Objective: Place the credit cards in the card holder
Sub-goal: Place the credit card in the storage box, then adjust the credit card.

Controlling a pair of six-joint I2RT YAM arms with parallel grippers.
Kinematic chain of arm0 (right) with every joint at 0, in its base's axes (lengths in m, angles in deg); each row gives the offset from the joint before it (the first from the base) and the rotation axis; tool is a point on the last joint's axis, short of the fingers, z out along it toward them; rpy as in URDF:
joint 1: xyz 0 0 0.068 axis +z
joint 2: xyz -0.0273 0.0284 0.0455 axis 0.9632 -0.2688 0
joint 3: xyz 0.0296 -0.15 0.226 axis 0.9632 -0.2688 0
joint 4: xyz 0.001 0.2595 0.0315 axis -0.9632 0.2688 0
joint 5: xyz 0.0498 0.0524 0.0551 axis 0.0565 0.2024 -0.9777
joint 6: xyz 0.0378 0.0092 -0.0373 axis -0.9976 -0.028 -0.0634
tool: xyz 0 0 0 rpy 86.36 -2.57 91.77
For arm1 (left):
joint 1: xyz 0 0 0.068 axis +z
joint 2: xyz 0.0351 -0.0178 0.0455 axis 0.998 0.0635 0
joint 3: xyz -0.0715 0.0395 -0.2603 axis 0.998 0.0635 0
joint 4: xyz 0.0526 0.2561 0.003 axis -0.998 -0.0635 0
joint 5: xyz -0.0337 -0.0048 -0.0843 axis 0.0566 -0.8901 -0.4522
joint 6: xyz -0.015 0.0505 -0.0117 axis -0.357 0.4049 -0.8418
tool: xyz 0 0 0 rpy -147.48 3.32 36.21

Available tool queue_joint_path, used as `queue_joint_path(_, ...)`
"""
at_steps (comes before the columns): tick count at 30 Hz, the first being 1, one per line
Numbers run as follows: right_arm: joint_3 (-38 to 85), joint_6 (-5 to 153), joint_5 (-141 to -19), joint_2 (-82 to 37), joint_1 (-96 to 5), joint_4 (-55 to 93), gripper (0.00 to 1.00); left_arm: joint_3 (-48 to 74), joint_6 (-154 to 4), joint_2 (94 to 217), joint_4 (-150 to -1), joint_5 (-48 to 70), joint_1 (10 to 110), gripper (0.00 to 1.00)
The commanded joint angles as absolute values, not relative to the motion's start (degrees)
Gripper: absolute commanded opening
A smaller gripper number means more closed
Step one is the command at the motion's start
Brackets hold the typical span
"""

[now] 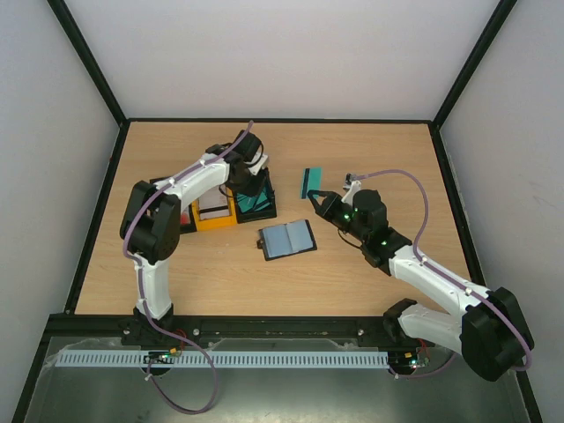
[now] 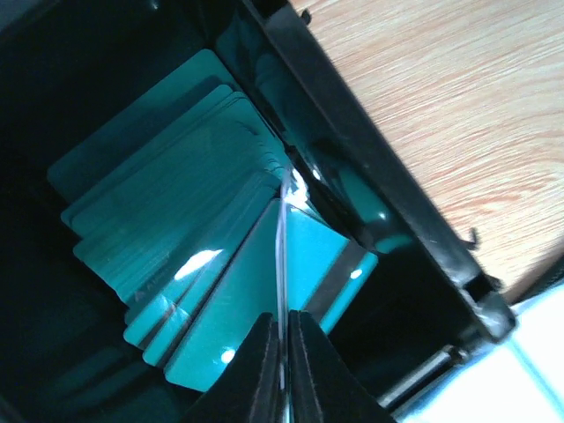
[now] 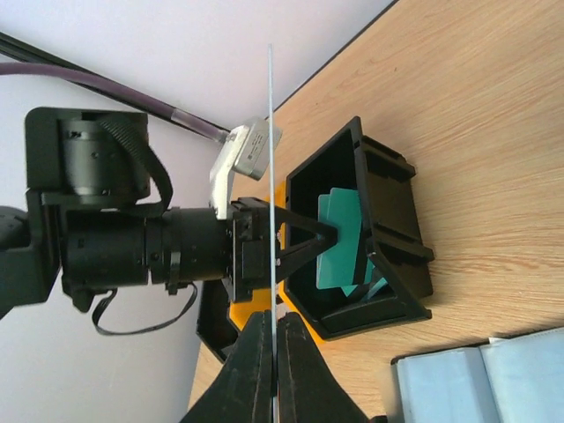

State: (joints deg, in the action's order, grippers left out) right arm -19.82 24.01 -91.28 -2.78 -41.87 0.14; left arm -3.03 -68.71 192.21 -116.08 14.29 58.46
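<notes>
The card holder [image 1: 287, 239] lies open on the table between the arms, its pale inner slots facing up; its corner shows in the right wrist view [image 3: 480, 379]. My left gripper [image 2: 284, 322] reaches into a black bin [image 1: 268, 208] and is shut on one teal credit card [image 2: 282, 256], seen edge-on above a fanned stack of teal cards [image 2: 167, 211]. Right of the bin, my right gripper [image 3: 273, 322] is shut on another teal credit card [image 1: 313, 182], held flat above the table and seen edge-on in its wrist view [image 3: 271, 159].
A yellow bin [image 1: 214, 216] and a further black bin [image 1: 174, 210] stand in a row left of the teal cards' bin. The left arm's wrist [image 3: 132, 238] hangs over that bin [image 3: 388, 264]. A black frame edges the table.
</notes>
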Motion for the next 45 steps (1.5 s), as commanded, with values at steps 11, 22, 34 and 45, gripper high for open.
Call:
queue_joint_path(11, -21.0, 25.9, -91.1, -3.5, -41.9, 2.4, 0.02, -7.6, -68.8, 189.5, -121.2, 12.8, 62.7, 0.58)
queue_joint_path(22, -23.2, 38.5, -96.0, -3.2, -41.9, 11.5, 0.02, 12.3, -85.7, 170.5, -99.7, 6.2, 54.3, 0.64)
queue_joint_path(34, -31.6, 27.0, -120.7, 3.6, -41.8, -13.7, 0.02, 44.0, -115.2, 152.9, -56.6, -3.6, 44.6, 0.82)
queue_joint_path(45, -33.8, 23.1, -123.6, 8.8, -41.7, -15.6, 0.02, 47.8, -124.8, 153.0, -42.1, -9.6, 42.8, 0.29)
